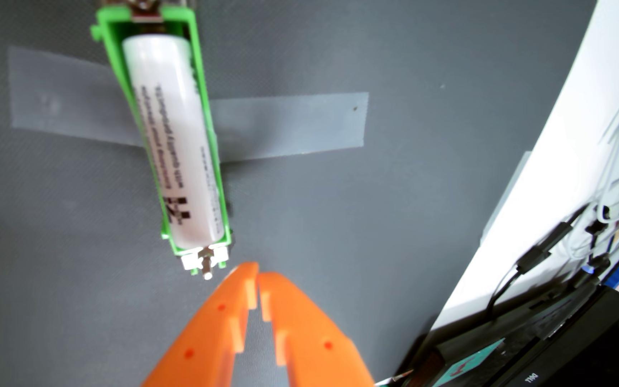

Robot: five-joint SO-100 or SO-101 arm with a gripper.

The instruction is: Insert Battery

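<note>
Grey matting (337, 230) is carrying two strips of grey tape (289, 126) pinning down your one green battery holder (109, 37), where one white battery (176, 145) is lying seated, while your orange gripper (258, 274) is hovering just beside the holder's near end, fingers pressed almost together, pinching nothing.

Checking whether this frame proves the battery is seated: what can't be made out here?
- Wrist view: holder's far end is cut off by the top edge.
- Battery label print is blurred, unreadable.
- Inner ends of the tape strips are hidden under the holder.
- Gripper base is cut off by the bottom edge.
</note>
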